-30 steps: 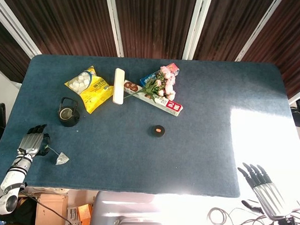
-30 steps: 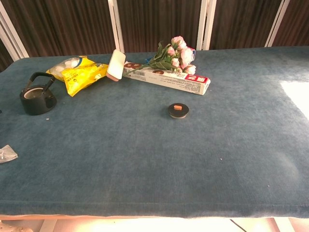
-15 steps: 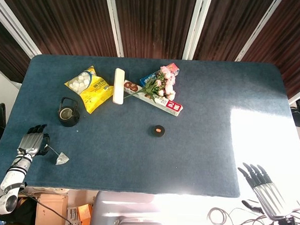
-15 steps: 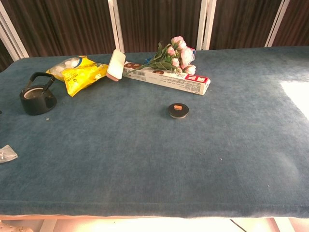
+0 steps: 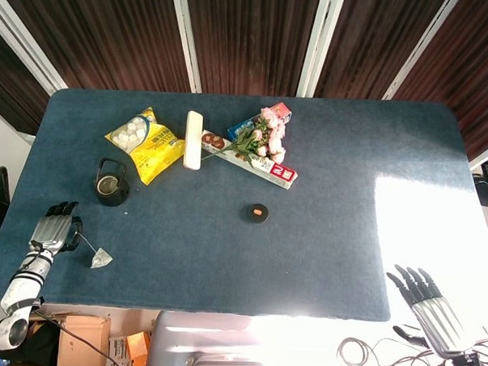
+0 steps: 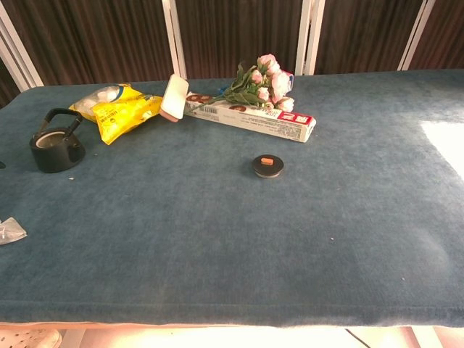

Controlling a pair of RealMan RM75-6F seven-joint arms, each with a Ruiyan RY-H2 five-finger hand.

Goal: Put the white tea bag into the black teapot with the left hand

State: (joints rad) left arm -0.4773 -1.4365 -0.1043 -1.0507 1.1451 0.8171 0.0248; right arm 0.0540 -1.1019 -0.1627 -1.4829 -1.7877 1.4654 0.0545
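Dark slatted wall panels with white uprights back a blue-carpeted bench (image 5: 323,235), with bright sunlight washing out its right near corner.

Left hand (image 5: 54,228) sits at the left near edge of the bench, fingers (image 5: 62,211) curled loosely, pointing away from the robot. A thin string runs from the hand toward the white tea bag (image 5: 100,259); the hand looks to be pinching that string, though the contact is too small to confirm. Tea bag lies on the bench just right of the hand, and shows at the far left edge in the chest view (image 6: 11,230). Left hand itself is out of the chest view.

Right hand (image 5: 429,309) hangs off the near right corner of the bench, fingers (image 5: 410,279) spread, holding nothing.

Black teapot (image 5: 110,184) stands upright beyond the left hand, well apart from the tea bag, lid off, handle raised; also in chest view (image 6: 55,141).

Farther out: black lid (image 5: 258,212) with an orange knob, mid-bench. Yellow snack bag (image 5: 146,143) behind the teapot. White case (image 5: 193,139) just right of the bag. Long printed box (image 5: 249,158) lying diagonally, pink flower bunch (image 5: 266,137) resting across it
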